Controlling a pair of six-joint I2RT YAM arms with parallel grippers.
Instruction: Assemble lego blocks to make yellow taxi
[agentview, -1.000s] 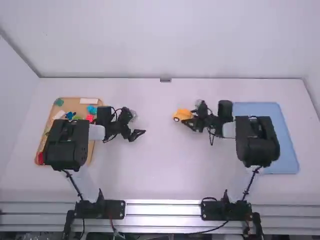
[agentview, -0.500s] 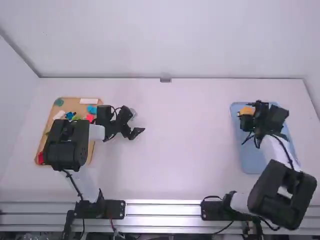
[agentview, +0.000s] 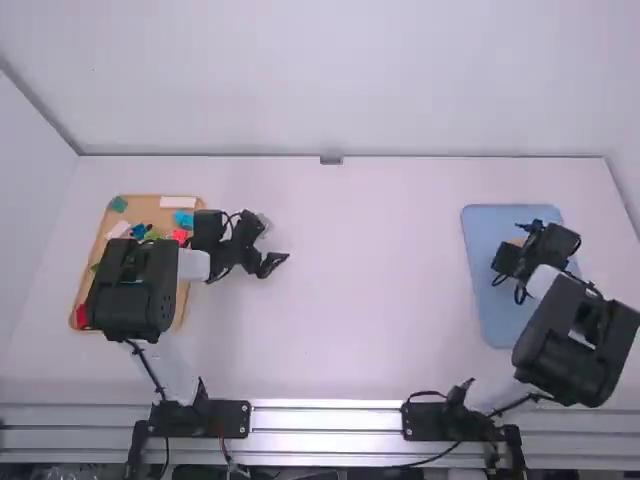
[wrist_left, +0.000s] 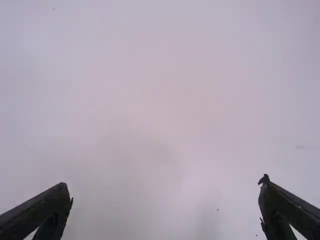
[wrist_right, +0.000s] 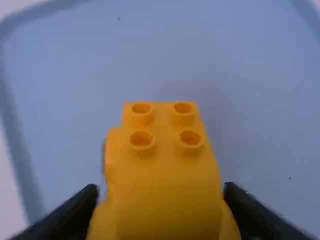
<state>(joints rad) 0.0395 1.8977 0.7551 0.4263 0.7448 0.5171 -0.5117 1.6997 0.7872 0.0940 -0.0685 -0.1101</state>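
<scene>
Over the blue tray (agentview: 492, 325) on the right side of the table, my right gripper (agentview: 514, 238) has the yellow taxi (agentview: 517, 241) in it, largely covered by the black wrist. In the right wrist view the gripper (wrist_right: 160, 195) is opening around the taxi (wrist_right: 162, 175), one finger on each side. Several round studs stand on the taxi's yellow top, and the tray's blue floor lies behind it. Left of the table's middle is my left gripper (agentview: 277, 246). In the left wrist view, this gripper (wrist_left: 166, 185) is open with bare white table between its fingers.
A tan wooden tray (agentview: 150, 208) with several coloured blocks lies at the far left, partly under the left arm. Among them are a white block (agentview: 178, 202) and a red block (agentview: 81, 316). The back wall borders the table.
My right gripper has carried the yellow taxi from near the table's middle to the right, over the blue tray, and lately a little nearer its arm's base. The left arm has stayed put.
</scene>
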